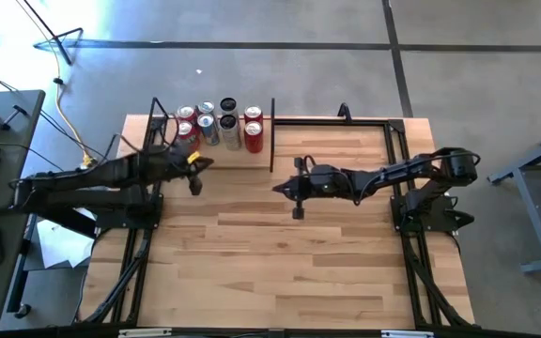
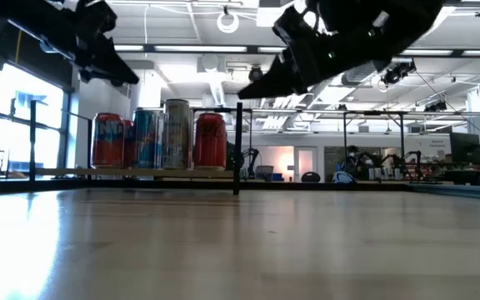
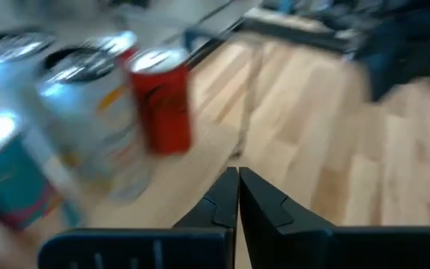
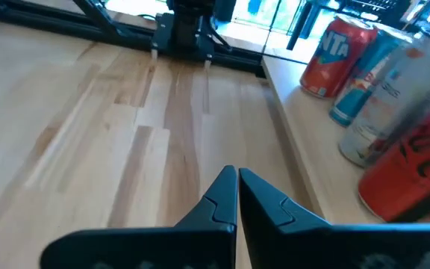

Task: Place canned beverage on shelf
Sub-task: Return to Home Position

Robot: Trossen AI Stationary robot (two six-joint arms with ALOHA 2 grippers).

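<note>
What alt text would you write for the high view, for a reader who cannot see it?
Red and silver drink cans stand clustered on a narrow pale wood shelf at the far edge of the slatted wooden table. Both dark arms reach over the table, empty: left gripper beside the cans, right gripper farther right.

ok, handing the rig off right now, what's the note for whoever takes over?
Left claw: shut, empty, raised above the table just in front of the shelf.
Right claw: shut, empty, raised off the shelf's right end.
Cans: all upright on the shelf, none seen elsewhere.
Done: placing, by the look of it.
Left: park both arms.
</note>
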